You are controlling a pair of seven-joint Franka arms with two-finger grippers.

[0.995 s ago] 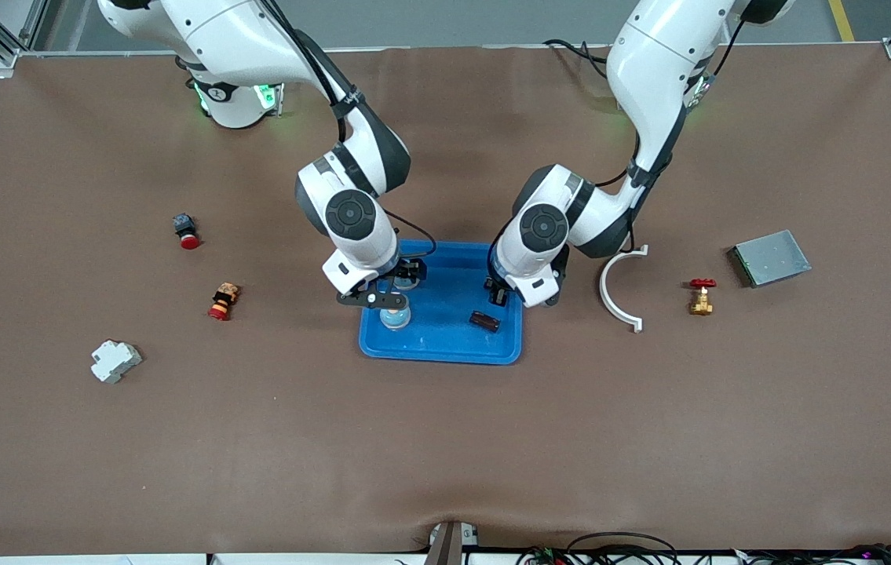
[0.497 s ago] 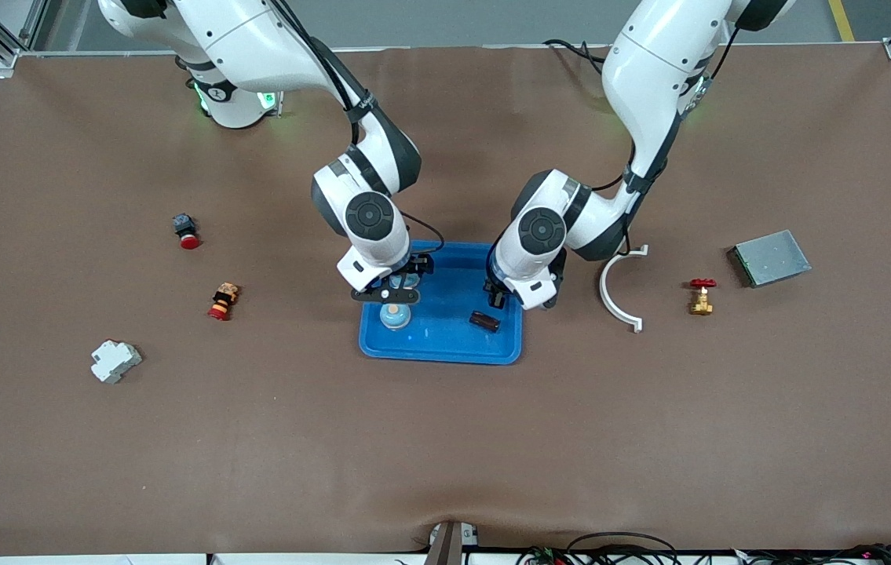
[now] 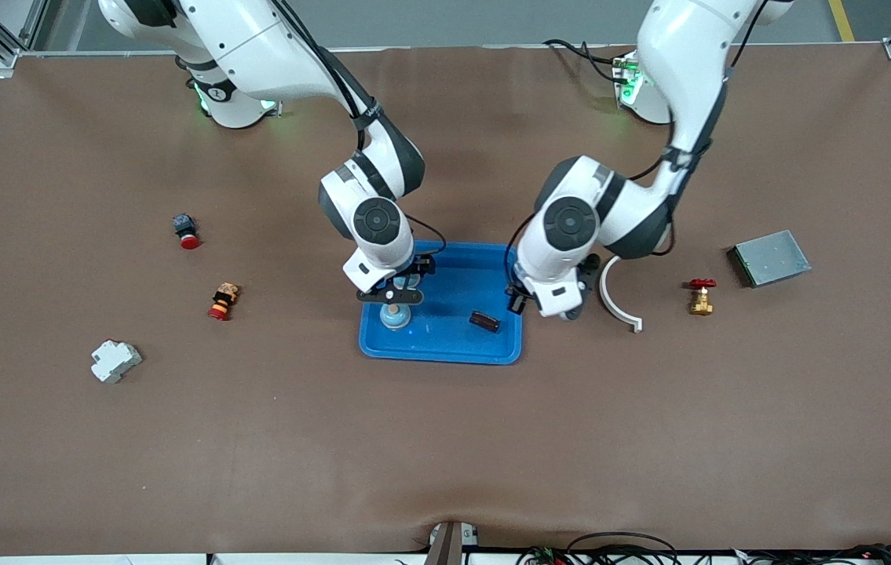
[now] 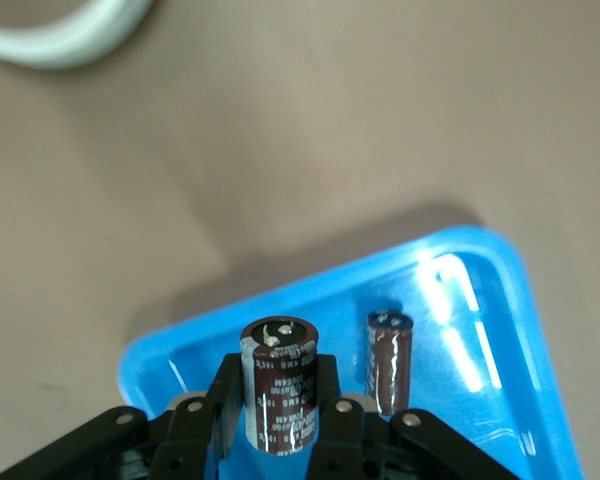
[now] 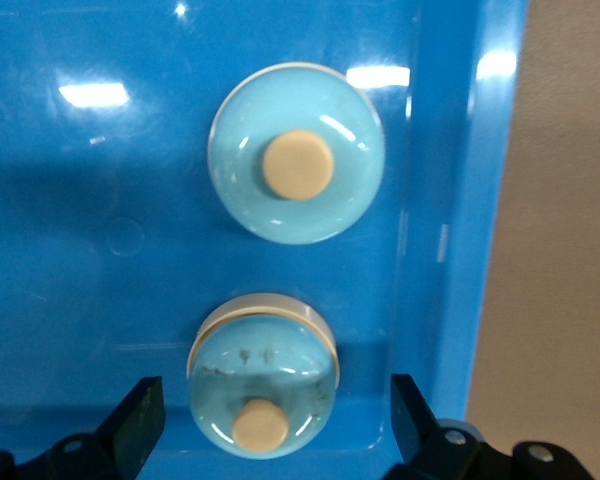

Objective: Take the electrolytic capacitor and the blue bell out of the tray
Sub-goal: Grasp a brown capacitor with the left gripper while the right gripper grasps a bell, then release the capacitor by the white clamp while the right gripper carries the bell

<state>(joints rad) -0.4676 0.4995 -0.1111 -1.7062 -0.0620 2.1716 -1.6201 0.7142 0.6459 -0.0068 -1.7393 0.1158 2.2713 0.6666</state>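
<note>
**Mia:** What is the left gripper doing?

**Tom:** It is squeezing a capacitor. The brown can is standing straight up between its two fingers, with the silver top pointing back up at the wrist. It is hanging over the rim of the tray, at the left arm's end.

**Mia:** So is that one nearly out?

**Tom:** I am thinking yes. The bare table is lying just past that rim, so the arm is only needing to go a little more toward its own end and then let go.

**Mia:** Is another one lying in there?

**Tom:** Yes, a second capacitor is lying on its side on the tray floor, near that same end. The left arm is the closer one to it.

**Mia:** And the right gripper?

**Tom:** It is hanging wide open over the tray, at the right arm's end. It is holding nothing. A blue bell is sitting right under it, between the two fingers, close to the tray wall.

**Mia:** So which way is it needing to go?

**Tom:** Straight down, I am guessing, then pinch. The other bell is sitting just beside the first one, not touching it.
</note>
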